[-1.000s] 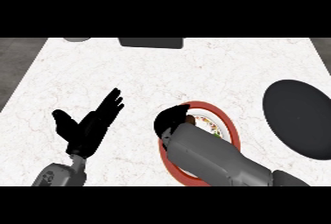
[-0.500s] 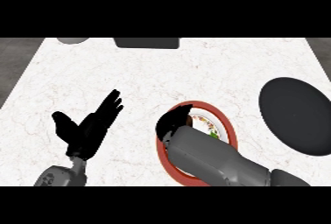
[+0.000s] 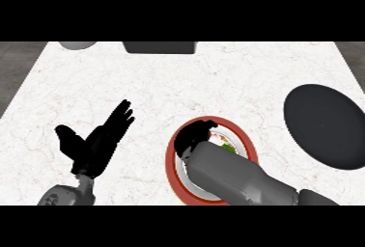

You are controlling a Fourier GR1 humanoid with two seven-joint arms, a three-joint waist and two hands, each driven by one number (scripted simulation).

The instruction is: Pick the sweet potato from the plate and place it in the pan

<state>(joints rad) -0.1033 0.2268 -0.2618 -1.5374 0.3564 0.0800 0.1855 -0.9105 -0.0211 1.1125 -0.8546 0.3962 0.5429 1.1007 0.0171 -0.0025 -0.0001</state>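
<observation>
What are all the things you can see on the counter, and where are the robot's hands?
counter: one, white marbled, fills the view
plate: one, red rim, white inside, lower middle
pan: one, black, right side
dark box: one, far edge, middle
grey round thing: one, far edge, left
sweet potato: cannot be seen, the hand hides the plate's middle
left hand: black, open, resting at lower left
right hand: black, over the plate, fingers unclear

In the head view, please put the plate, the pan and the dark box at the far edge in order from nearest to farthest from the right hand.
1. Plate: directly under the right hand.
2. Pan: at the right.
3. Dark box: far edge, top.
</observation>
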